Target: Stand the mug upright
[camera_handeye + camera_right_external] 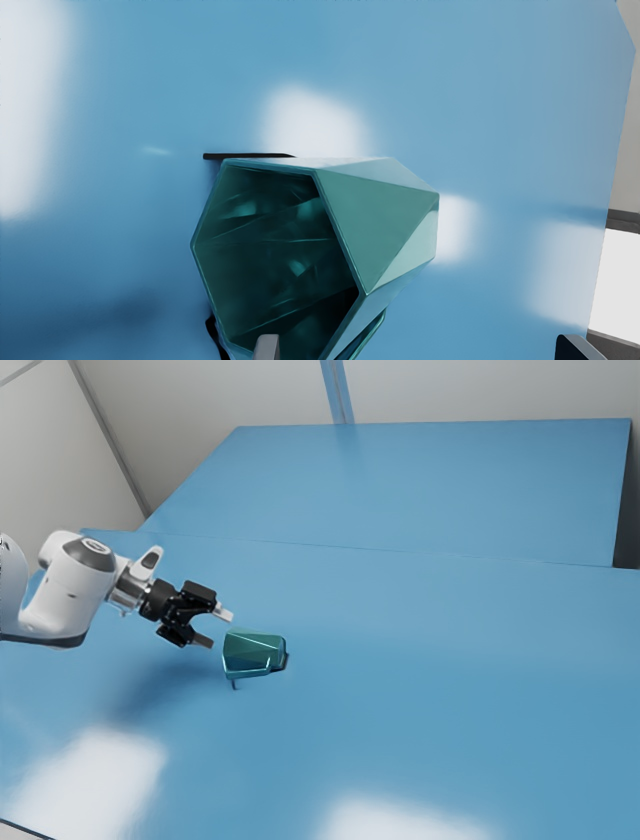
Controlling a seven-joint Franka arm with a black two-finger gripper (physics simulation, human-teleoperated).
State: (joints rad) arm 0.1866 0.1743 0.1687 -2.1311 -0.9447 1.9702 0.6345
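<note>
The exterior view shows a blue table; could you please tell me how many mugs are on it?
1: a glossy teal faceted mug, lying on its side on the blue table, just to the exterior view's right of the black two-finger gripper.

Rounded white arm [72, 595]; black end effector [216, 628].

A faceted teal mug [390, 220] lies tipped over on a glossy blue surface [150, 90] patched with white glare, its dark, hollow mouth facing the spread claw [214, 628]. One fingertip appears across the rim; the other stands well apart from the mug.
</note>
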